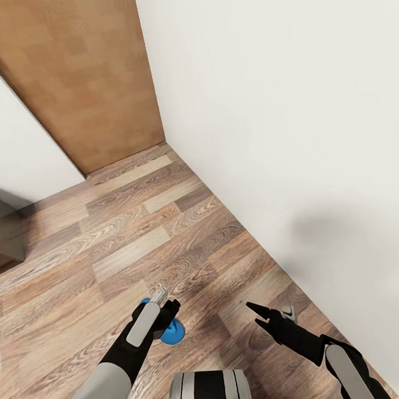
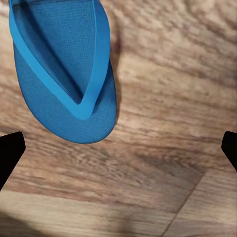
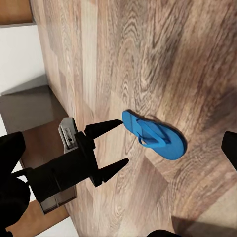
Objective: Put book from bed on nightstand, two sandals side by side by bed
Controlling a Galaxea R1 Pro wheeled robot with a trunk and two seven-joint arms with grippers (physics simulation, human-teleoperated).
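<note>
floor (image 1: 137, 238): open | wall (image 1: 289, 130): hems right side | sandal (image 2: 61, 74): unobstructed

One blue sandal (image 3: 154, 135) lies on the wood-plank floor (image 1: 166, 236); from the head camera two patches of blue (image 1: 171, 332) show, one on each side of the left gripper. Two arms come into the head view, one at each side, and each ends in one gripper: the left gripper (image 3: 112, 148) and the right gripper (image 1: 257, 313), each with two dark fingers. One brown wooden door (image 1: 76, 77) stands between two white wall faces (image 1: 289, 130). One dark piece of furniture (image 1: 3, 230) sits at the left edge.
</note>
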